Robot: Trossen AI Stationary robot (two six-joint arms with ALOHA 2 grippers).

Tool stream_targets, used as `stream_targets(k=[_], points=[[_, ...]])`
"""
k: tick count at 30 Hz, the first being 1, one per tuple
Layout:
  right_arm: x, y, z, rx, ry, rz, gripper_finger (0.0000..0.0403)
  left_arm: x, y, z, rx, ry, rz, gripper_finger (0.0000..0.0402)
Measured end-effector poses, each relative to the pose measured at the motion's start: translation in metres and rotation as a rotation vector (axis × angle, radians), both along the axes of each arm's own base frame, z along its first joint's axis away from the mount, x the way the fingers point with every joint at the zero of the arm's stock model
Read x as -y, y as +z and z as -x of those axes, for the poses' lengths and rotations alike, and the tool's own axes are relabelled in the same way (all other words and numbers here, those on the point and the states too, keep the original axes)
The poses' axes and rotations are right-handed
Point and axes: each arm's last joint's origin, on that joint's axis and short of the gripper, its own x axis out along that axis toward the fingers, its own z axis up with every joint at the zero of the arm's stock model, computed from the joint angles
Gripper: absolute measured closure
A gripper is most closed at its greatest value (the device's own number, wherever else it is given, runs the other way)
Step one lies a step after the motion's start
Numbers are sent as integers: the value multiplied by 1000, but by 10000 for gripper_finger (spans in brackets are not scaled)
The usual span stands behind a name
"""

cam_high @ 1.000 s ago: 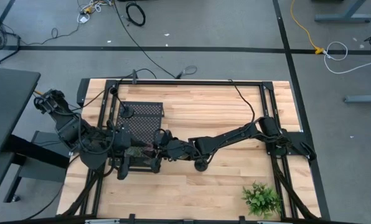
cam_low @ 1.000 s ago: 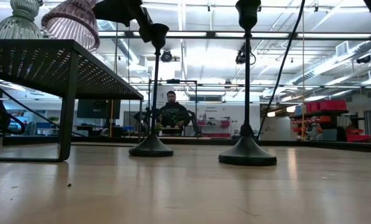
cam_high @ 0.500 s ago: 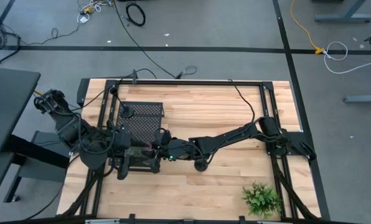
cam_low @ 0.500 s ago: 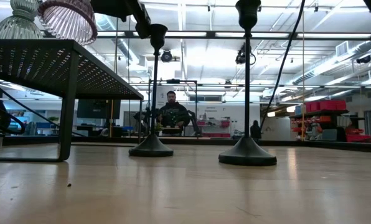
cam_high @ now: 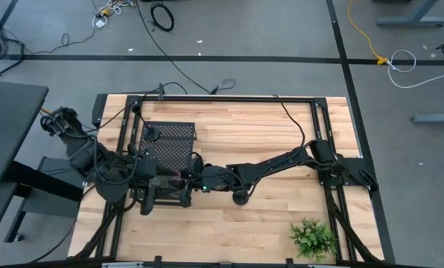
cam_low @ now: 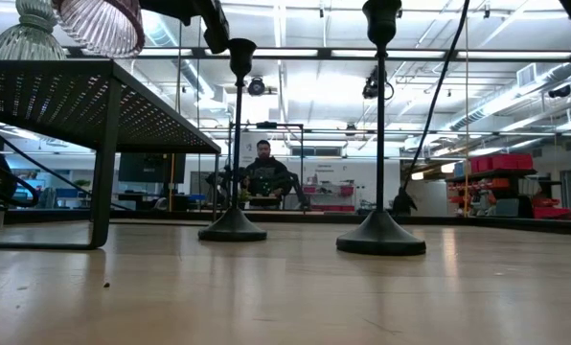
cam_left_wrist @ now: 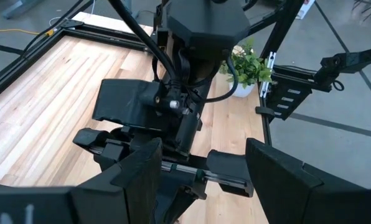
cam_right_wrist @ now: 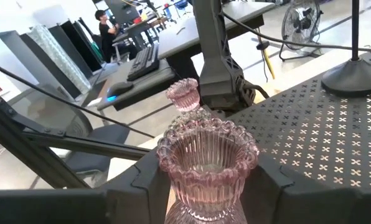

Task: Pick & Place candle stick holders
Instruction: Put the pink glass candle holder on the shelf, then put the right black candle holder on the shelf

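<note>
My right gripper (cam_right_wrist: 204, 186) was clamped on the pink glass holder (cam_right_wrist: 205, 163), its two dark fingers pressed to either side of the ribbed cup. Against the frames from a second before, the low view showed that holder (cam_low: 99, 21) only slightly higher, its upper part still cut off by the picture's edge. It hung above the black perforated stand (cam_right_wrist: 335, 149) without touching it.

A pale green glass holder (cam_low: 27, 36) sat on the stand's top beside it, unmoved. Two black stemmed holders (cam_low: 233, 144) (cam_low: 380, 134) stood on the wooden table (cam_low: 285, 287) where they had been; a third black one (cam_right_wrist: 358, 71) rested on the stand's deck. Another pink glass holder (cam_right_wrist: 184, 94) stood further along the deck.

My left gripper (cam_left_wrist: 201, 168) waited with its fingers spread apart and nothing between them, facing the right arm's wrist.

I could read no writing or brand anywhere. From above, both grippers and the glass pieces merged into one dark cluster at the stand's (cam_high: 170, 145) edge. A seated person (cam_low: 264, 172) showed small in the room beyond, and the plant (cam_high: 312, 238) sat at the table's corner.
</note>
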Motion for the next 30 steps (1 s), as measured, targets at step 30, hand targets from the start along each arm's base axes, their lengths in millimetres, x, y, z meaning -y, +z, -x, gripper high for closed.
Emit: stream_targets(k=[30], points=[[0,3,0,13,22,-1,185,0,0,0,0,0,1,168]])
